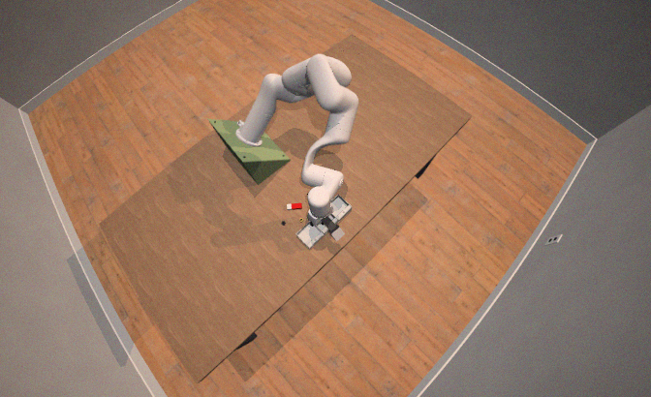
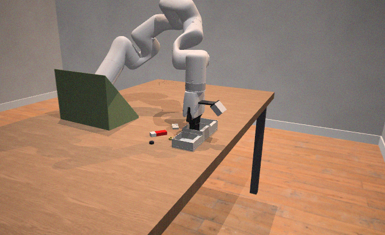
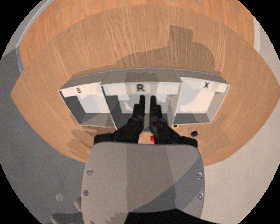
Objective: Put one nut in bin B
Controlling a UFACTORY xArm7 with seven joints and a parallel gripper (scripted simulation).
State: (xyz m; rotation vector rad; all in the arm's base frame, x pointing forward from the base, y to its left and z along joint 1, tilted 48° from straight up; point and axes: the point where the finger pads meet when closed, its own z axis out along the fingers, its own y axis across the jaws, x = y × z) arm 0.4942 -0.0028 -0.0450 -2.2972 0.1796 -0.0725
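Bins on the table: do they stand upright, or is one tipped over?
Upright. The three joined bins rest flat on the table, open tops facing up.

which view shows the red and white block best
The exterior view: the red and white block lies in plain sight on the table, left of the bins. The top view shows it as a small speck. The wrist view misses it.
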